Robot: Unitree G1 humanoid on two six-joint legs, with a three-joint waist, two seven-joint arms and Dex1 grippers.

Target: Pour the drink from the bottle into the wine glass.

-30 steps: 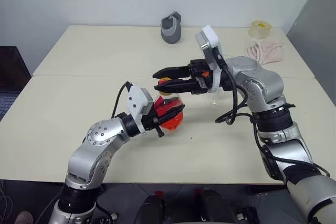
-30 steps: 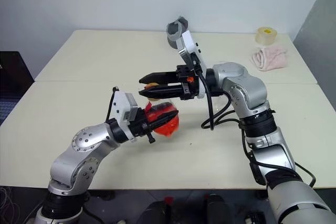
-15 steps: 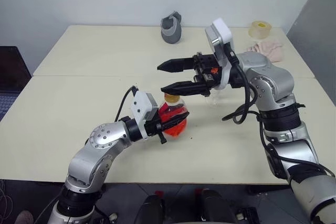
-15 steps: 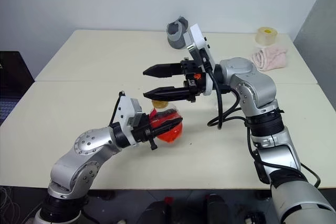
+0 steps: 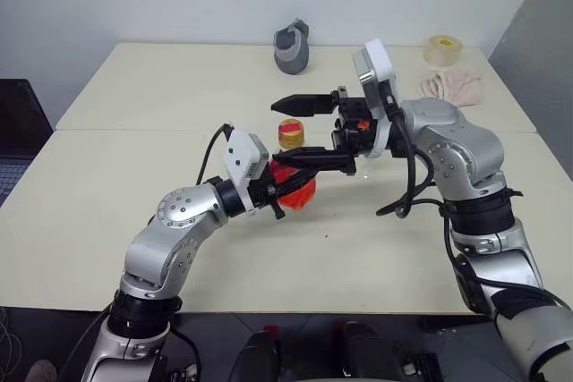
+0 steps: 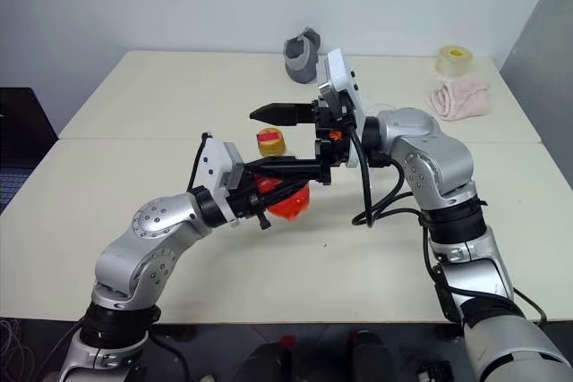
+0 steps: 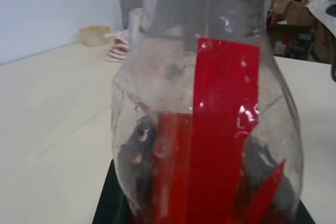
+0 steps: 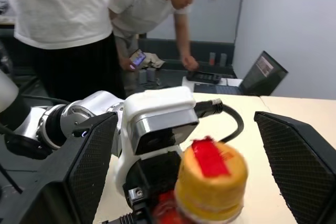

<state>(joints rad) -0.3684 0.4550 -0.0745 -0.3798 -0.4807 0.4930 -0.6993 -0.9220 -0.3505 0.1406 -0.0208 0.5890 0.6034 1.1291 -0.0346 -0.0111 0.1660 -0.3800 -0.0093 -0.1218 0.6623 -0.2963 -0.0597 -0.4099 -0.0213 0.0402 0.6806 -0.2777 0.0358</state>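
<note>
My left gripper (image 5: 279,196) is shut on the bulbous body of the bottle (image 5: 292,187), holding it upright above the table. The red drink (image 7: 220,145) sits in its lower part. Its yellow cap (image 5: 289,133) carries a strip of red tape and stands between the two spread fingers of my right gripper (image 5: 276,132), which is open and reaches in from the right; the pads (image 8: 89,166) are apart from the cap (image 8: 210,174). The wine glass (image 5: 362,171) stands on the table behind my right hand, mostly hidden.
At the back of the table (image 5: 134,158) are a grey object (image 5: 291,46), a roll of tape (image 5: 440,49) and a pink cloth (image 5: 452,87). Two people (image 8: 79,19) stand beyond the table's left side beside a laptop (image 8: 262,72).
My right gripper went from nearly closed to wide open. The left arm raised the bottle and carried it forward, so the cap now sits between the right fingers.
</note>
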